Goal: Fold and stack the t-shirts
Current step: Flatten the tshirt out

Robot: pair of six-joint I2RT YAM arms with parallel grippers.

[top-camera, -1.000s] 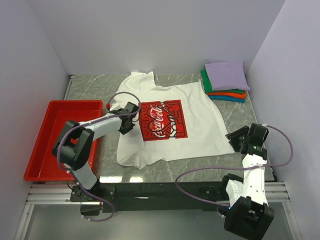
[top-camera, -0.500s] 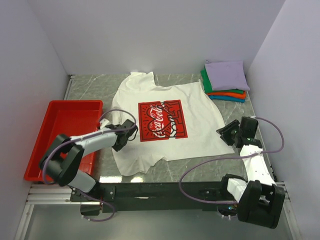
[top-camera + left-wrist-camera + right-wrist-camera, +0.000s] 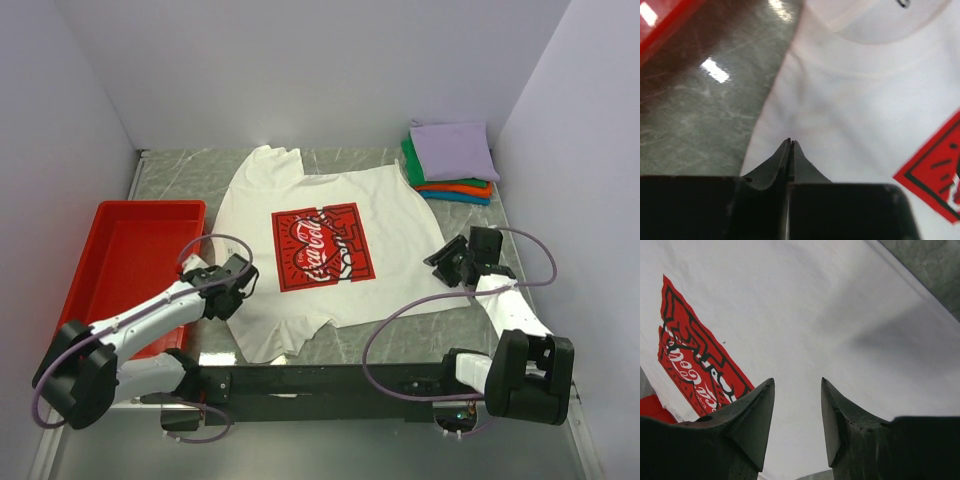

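The large white t-shirt (image 3: 395, 205) with the red Coca-Cola print (image 3: 320, 247) lies spread on the grey table, chest up. My left gripper (image 3: 238, 286) is low at the shirt's left edge. In the left wrist view its jaws (image 3: 791, 141) are pressed shut over white cloth (image 3: 865, 100), pinching the shirt's edge. My right gripper (image 3: 447, 262) is at the shirt's right edge. Its jaws (image 3: 797, 382) are open and empty just above the cloth (image 3: 815, 315). Folded lavender, green, orange and teal tees are stacked (image 3: 452, 160) at the back right.
A red plastic tray (image 3: 70, 320) sits on the left, next to my left arm, and its rim shows in the left wrist view (image 3: 660, 25). Bare marbled table (image 3: 180, 180) lies between tray and shirt. White walls close in the sides and back.
My left gripper has drawn back toward the near left with the shirt's edge, and the shirt has shifted left and spread flatter. My right gripper has moved forward to the shirt's right edge.
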